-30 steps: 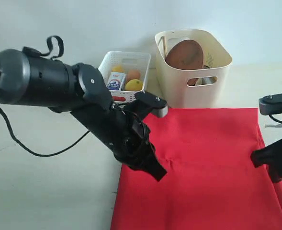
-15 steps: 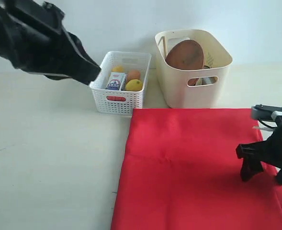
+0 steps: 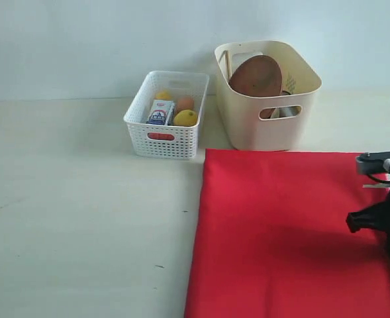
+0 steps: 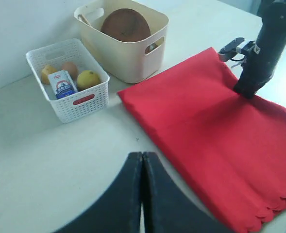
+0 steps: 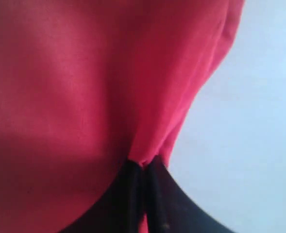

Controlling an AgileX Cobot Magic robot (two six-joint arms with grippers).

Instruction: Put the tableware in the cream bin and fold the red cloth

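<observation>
At the 3 o'clock edge of the red cloth, my right gripper is clamping closed on the fabric, which is sliding toward 3 o'clock, near the cream bin; my left gripper is hanging closed, empty, farther off

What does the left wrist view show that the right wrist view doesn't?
Left wrist only: the cream bin holding the round brown plate, the white lattice basket with a lemon, the cloth's scalloped edge, the right arm, and its own shut jaws. Right wrist only: a close-up of its jaws pinching a raised fold. Both: the red cloth and the pale table.
</observation>
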